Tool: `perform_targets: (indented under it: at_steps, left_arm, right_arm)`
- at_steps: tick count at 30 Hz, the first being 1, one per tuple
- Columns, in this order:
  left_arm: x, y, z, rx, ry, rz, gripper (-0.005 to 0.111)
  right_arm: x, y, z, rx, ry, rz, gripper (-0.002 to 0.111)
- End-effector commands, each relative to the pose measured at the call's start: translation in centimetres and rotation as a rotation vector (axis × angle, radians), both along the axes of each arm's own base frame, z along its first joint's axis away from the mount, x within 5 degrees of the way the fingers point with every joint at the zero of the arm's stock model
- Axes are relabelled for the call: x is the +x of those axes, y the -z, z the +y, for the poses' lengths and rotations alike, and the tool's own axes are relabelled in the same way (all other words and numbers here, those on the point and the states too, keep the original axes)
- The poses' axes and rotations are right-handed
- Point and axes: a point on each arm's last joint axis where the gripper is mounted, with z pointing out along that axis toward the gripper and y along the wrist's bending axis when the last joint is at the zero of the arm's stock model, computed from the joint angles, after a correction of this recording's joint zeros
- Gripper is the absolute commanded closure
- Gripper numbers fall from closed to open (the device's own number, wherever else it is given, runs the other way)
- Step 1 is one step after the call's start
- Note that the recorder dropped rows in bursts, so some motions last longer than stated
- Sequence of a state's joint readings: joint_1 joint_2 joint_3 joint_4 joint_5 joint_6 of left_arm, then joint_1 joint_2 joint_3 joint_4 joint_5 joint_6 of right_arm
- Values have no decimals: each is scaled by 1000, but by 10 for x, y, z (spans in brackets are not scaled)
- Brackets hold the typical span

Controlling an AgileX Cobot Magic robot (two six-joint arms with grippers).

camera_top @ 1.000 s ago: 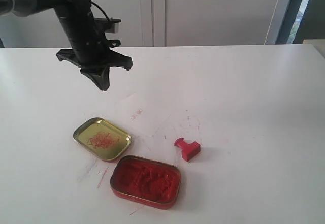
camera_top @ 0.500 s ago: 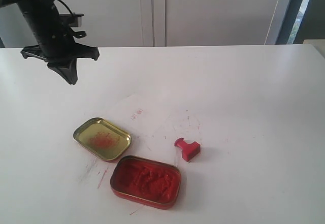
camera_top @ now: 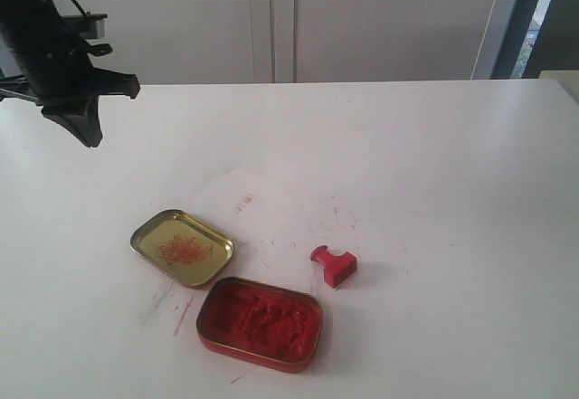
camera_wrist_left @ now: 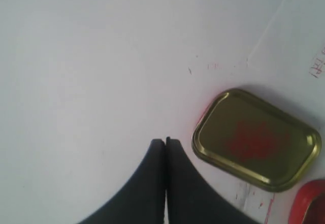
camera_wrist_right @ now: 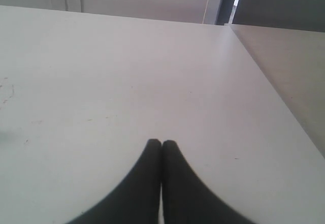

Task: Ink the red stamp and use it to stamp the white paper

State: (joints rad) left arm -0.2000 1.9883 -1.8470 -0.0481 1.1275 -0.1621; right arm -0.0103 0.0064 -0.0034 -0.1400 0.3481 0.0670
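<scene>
Two shallow tins sit on the white worktop (camera_top: 434, 164), close together but not touching. The gold lid (camera_top: 156, 232) lies open side up, with only a tangle of red scribbles (camera_top: 181, 251) across its floor. Just in front of it and a little to the right, the rectangular red tin (camera_top: 249, 354) is filled nearly to its rim with lumpy red ink paste (camera_top: 262, 319).

The red stamp (camera_top: 335, 265) lies tipped on its side on the bare worktop, near the red tin's far right corner but apart from it – the knob points left and the square block right. No hand is near it. The white paper (camera_top: 226, 189) lies flat just behind the gold lid, hard to tell from the worktop, with a small red mark (camera_top: 244, 203) printed on it.

The left hand (camera_top: 88, 137) hangs in the air at the far left, well away from the tins, stamp and paper. Its wrist view shows the fingers (camera_wrist_left: 152, 168) pressed together with nothing between them, the gold lid (camera_wrist_left: 218, 115) and a corner of the red tin (camera_wrist_left: 310, 203) off to one side.

The right hand (camera_wrist_right: 161, 142) (out of the exterior view) is likewise clenched on nothing – only plain worktop lies before it.
</scene>
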Motion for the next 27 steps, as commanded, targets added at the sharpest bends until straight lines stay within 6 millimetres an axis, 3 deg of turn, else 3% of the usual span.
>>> perform_targets:
  at_steps: [1,10,12,27]
  left_arm:
    - [-28,-14,6,6,12,15,107]
    - [-78,-42,17,-12,14,-114,107]
    - [-101,-55,22,-27,9,-199,107]
    - [-212,-86,46,-37,34,-414,107]
  right_arm:
    - [0,0,0,-10,-3,-9,108]
    - [0,0,0,-10,-3,-9,108]
    - [0,0,0,-10,-3,-9,108]
    - [0,-1,0,-10,-5,-24,108]
